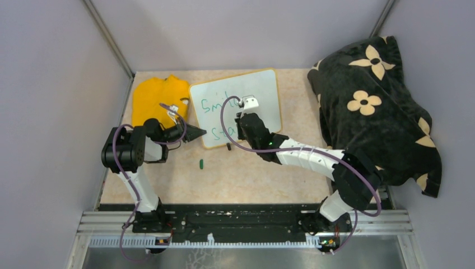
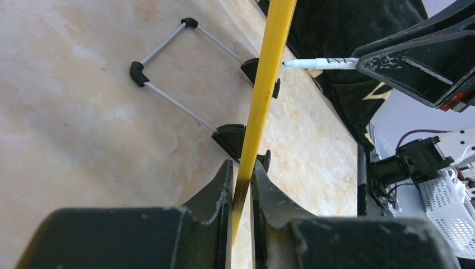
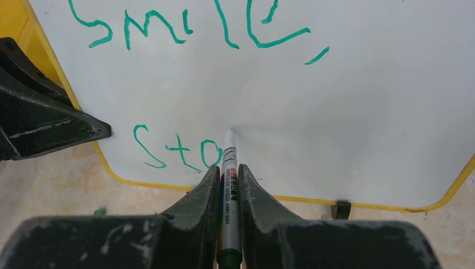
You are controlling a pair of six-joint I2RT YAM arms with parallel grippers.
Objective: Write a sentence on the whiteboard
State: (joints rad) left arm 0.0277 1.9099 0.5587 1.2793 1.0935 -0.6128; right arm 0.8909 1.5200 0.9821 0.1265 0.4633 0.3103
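Observation:
The whiteboard [image 1: 263, 92] stands tilted on its clip feet at the back middle of the table. It bears the sentence in green: "Smile," [image 3: 168, 31] above and "Sta" [image 3: 179, 148] below. My left gripper [image 1: 199, 133] is shut on the board's lower left edge, which shows as a yellow strip [image 2: 269, 73] between the jaws [image 2: 242, 179]. My right gripper [image 1: 241, 119] is shut on a white marker [image 3: 229, 168]. The marker's tip rests on the board just right of "Sta". The marker also shows in the left wrist view [image 2: 322, 63].
A folded yellow cloth [image 1: 154, 95] lies left of the board. A black flowered cloth [image 1: 372, 106] is heaped at the right. A green marker cap [image 1: 201, 163] lies on the table in front of the board. The board's wire stand [image 2: 168, 73] reaches out behind it.

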